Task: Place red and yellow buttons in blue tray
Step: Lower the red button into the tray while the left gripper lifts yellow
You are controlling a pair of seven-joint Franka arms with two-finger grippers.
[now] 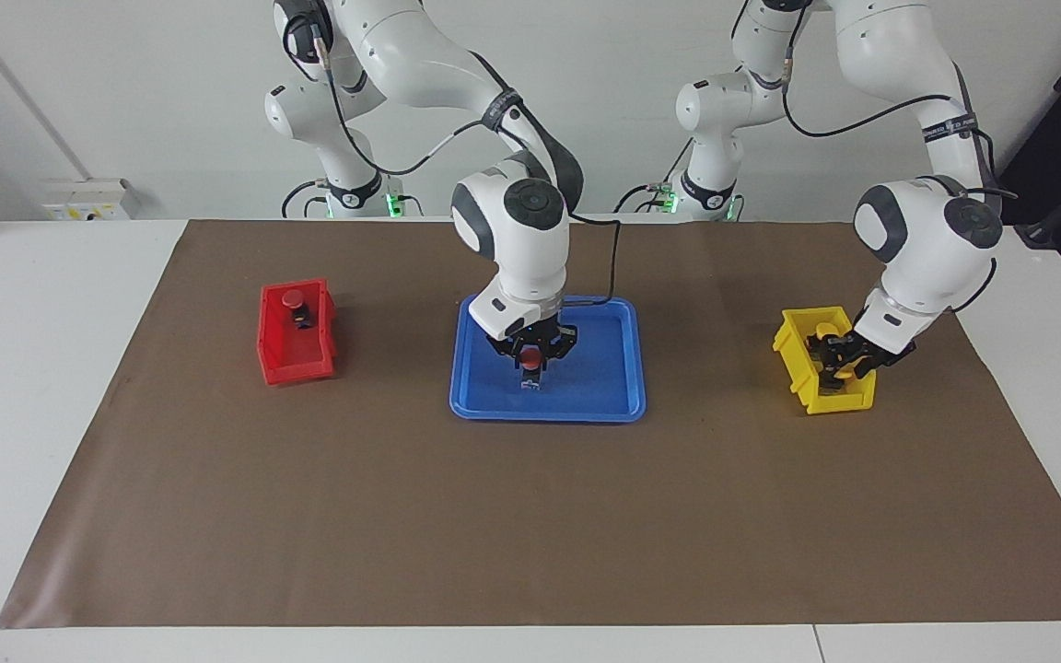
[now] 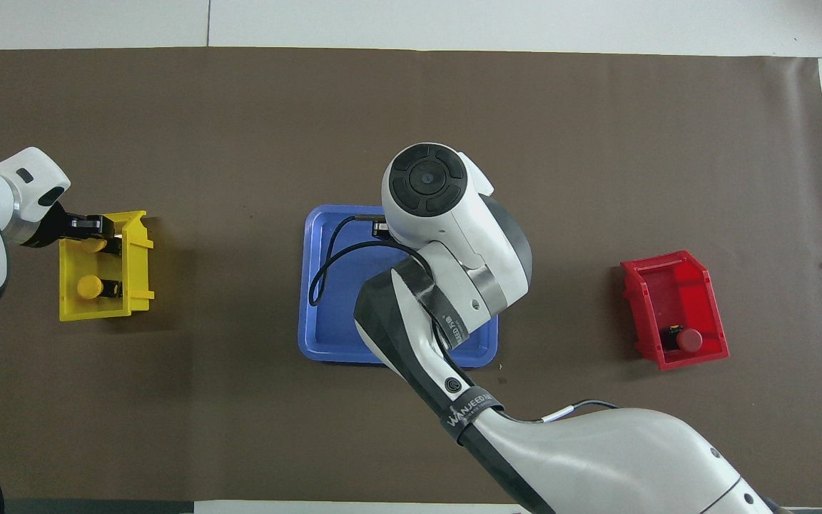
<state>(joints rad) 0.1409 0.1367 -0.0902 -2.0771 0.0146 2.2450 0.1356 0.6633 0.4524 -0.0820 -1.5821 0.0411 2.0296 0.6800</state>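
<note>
The blue tray lies mid-table and also shows in the overhead view. My right gripper is low over the tray, shut on a red button whose base hangs just above the tray floor; in the overhead view my own arm hides both. A second red button lies in the red bin. My left gripper is down in the yellow bin at one yellow button. Another yellow button lies beside it, nearer to the robots.
The red bin stands toward the right arm's end of the brown mat, the yellow bin toward the left arm's end. A black cable from the right arm loops over the tray.
</note>
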